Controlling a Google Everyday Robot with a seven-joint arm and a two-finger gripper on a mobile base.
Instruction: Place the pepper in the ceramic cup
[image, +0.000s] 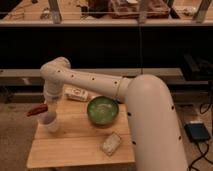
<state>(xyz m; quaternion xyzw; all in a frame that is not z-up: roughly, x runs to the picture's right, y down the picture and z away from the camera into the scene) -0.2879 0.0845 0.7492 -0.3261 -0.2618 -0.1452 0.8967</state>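
Observation:
The white ceramic cup (50, 122) stands at the left end of the small wooden table (80, 147). The dark red-brown pepper (37, 110) lies level just above the cup's left rim and sticks out to the left. My gripper (48, 105) hangs at the end of the white arm (95, 82), directly over the cup, and is closing on the pepper's right end. The fingertips are mostly hidden behind the wrist and the cup's rim.
A wide green bowl (103, 111) sits in the table's middle, right of the cup. A pale wrapped packet (111, 143) lies near the front edge. A white box (76, 93) lies at the back. Dark shelving stands behind, and a power brick (198, 132) lies on the floor at right.

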